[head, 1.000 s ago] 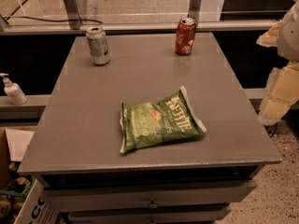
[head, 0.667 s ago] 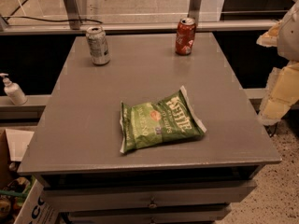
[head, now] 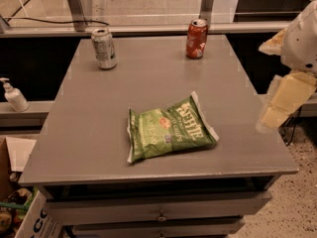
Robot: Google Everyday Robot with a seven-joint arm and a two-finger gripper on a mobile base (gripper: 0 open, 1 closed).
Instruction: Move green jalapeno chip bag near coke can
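Observation:
The green jalapeno chip bag (head: 169, 129) lies flat near the middle front of the grey table (head: 84, 133), its white "Kettle" lettering facing up. The coke can (head: 196, 38), red with a silver top, stands upright at the table's far right. My gripper (head: 283, 101), cream coloured, hangs at the right edge of the view, beside the table's right edge and off to the right of the bag. It touches nothing and holds nothing that I can see.
A silver-white can (head: 104, 48) stands upright at the far left of the table. A soap pump bottle (head: 14, 95) sits on a ledge to the left. A cardboard box (head: 20, 212) stands on the floor at lower left. Drawers (head: 158, 214) run under the tabletop.

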